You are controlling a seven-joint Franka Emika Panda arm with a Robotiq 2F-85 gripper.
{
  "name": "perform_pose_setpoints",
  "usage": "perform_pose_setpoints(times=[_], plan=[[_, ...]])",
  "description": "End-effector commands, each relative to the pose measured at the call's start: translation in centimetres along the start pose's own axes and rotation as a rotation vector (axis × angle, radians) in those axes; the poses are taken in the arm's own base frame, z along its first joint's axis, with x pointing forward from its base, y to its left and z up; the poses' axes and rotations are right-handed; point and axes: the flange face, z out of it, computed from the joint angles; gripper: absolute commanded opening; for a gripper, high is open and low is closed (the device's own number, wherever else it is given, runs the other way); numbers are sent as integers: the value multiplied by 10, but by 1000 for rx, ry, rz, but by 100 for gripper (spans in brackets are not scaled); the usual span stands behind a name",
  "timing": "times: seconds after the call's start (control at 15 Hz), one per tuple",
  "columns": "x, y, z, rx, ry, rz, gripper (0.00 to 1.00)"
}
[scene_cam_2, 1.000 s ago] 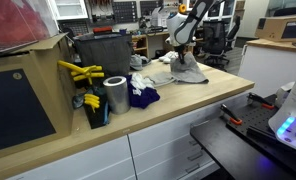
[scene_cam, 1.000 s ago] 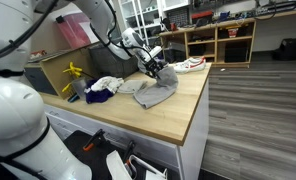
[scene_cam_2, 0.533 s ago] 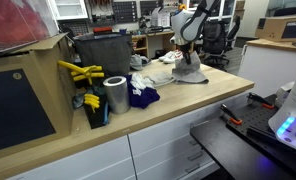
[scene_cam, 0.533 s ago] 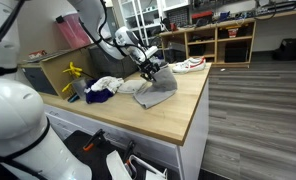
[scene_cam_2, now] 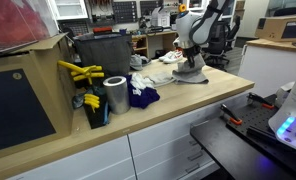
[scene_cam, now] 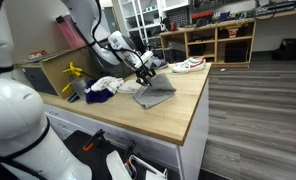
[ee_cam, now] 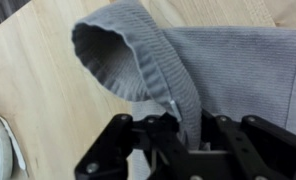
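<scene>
The near part of the table (scene_cam: 173, 125) is smooth, pale wood. Beyond it lies the grey cloth (scene_cam: 156, 95), a soft ribbed knit. Most of it is flat on the wood, with one hemmed edge raised into a loop. The gripper (ee_cam: 180, 122) is narrowed onto that raised fold, pinching it between black metal fingers. In both exterior views it stands just above the cloth's far edge.

The pinch looks thin. I judge the knit could slip free on a quick lift, since only a fold is caught and the rest would drag on the wood. A sweep to the left could also snag the white cloth (scene_cam: 106, 85) and the dark blue cloth (scene_cam: 98, 96), which lie crumpled just left of the grey one.

Further left stand a shiny metal can (scene_cam_2: 115, 95) and yellow tools (scene_cam_2: 78, 72). At the far edge lies a white shoe (scene_cam: 191, 65).
</scene>
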Motion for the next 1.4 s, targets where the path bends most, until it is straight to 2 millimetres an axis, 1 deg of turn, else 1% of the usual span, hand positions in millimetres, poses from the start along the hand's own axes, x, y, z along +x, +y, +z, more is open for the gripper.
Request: perform_pose_setpoints(times=[0.0,0.33,0.67,0.93,1.13,1.2,1.27,1.33], plan=[[3,-25,-2,-42,41,44,3],[17,-47,3,-89,69,120,3],[28,-62,4,-146,77,176,3],[32,-71,7,-194,89,204,3],[31,-78,9,-227,100,211,3],[30,-81,9,-235,101,211,21],[28,-84,10,-241,102,212,37],[27,-86,11,-247,104,211,44]])
